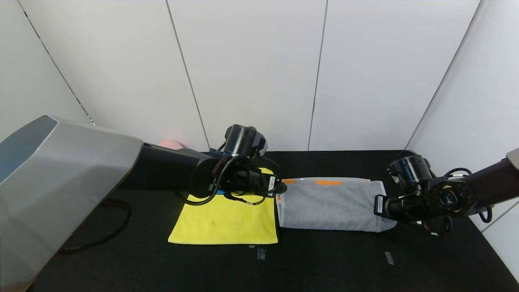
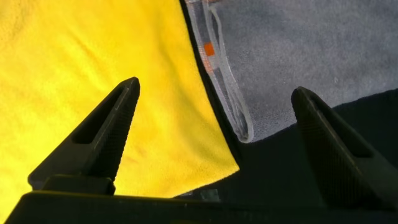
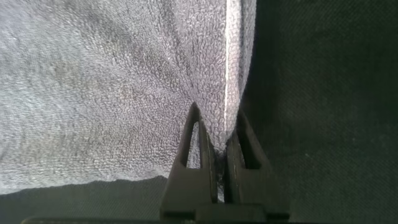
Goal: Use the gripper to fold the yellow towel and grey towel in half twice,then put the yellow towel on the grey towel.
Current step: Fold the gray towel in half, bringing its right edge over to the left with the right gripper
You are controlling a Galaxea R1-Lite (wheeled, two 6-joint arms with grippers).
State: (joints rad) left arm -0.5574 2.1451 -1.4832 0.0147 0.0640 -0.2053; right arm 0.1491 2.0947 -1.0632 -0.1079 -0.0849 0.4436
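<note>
The yellow towel (image 1: 227, 223) lies folded and flat on the black table, left of centre. The grey towel (image 1: 328, 205) lies folded beside it to the right, with orange marks along its far edge. My left gripper (image 1: 279, 188) is open and empty, hovering over the narrow gap between the two towels; its wrist view shows the yellow towel (image 2: 93, 62), the grey towel's pale layered edge (image 2: 224, 81) and the gripper (image 2: 217, 87) spread wide. My right gripper (image 1: 379, 205) is shut on the grey towel's right edge, as its wrist view shows (image 3: 216, 112), with the towel (image 3: 93, 81) spreading away from it.
The black table (image 1: 324, 259) carries two small tape marks (image 1: 261, 254) (image 1: 389, 258) near its front. A pink object (image 1: 170, 143) shows behind my left arm at the back wall. White wall panels stand close behind and at the right.
</note>
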